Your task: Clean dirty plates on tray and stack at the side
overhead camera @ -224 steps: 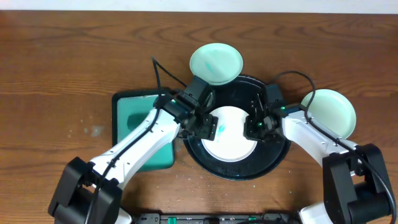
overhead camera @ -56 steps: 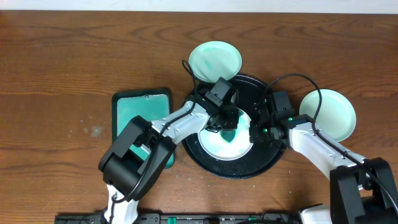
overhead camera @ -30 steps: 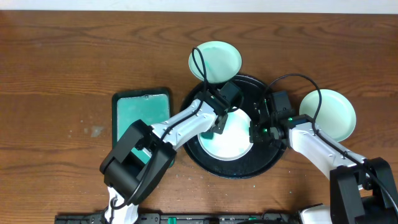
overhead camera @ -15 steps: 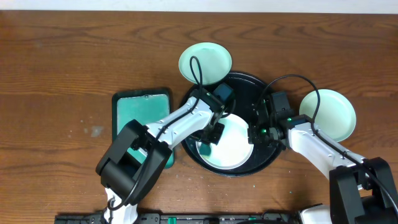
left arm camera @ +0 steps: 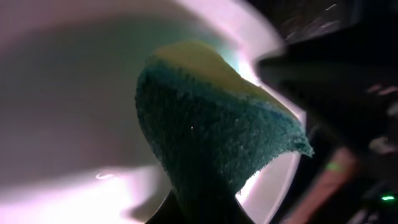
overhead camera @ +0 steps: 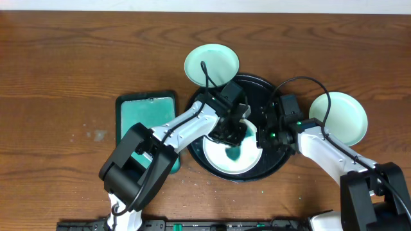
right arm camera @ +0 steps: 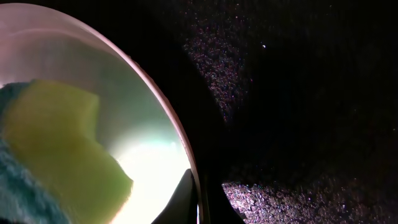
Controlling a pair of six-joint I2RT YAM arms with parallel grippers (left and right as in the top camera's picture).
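The white plate lies flat in the middle of the round black tray, its hollow facing up. The left gripper reaches over the plate from the tray's far-left side and is clenched on a teal-and-yellow sponge. The sponge hangs with its long axis pointing down toward the plate; in the left wrist view the sponge shows its teal scrubbing face, yellow foam along the upper edge, with the pale plate behind it. The right gripper sits at the plate's right rim; in the right wrist view its dark fingertips straddle the plate's edge, so it is gripping the white plate, with the speckled tray floor to the right. One mint-green plate lies on the wooden table touching the tray's far-left rim; the other mint-green plate lies just right of the tray. A teal rectangular tray sits left of the black tray.
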